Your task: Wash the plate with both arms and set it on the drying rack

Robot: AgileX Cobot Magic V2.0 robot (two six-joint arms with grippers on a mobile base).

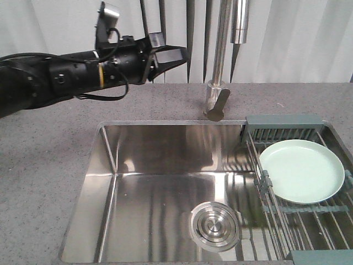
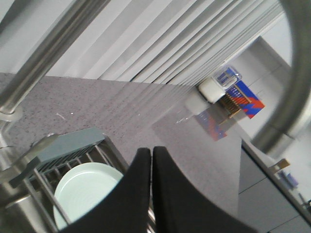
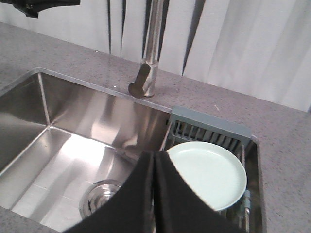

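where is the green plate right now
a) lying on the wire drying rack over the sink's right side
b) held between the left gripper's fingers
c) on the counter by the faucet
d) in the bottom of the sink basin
a, the plate lies flat on the drying rack wires at the right of the sink, and neither gripper touches it.

Plate (image 1: 302, 170) on drying rack (image 1: 287, 128), right of drain (image 1: 215, 225).

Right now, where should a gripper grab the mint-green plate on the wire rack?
Probably the raised rim of the round pale mint-green plate at its sink-side edge, where it overhangs the thin steel-wire drying rack. It lies nearly flat, face up, so come in low from the basin side, one finger under the rim.
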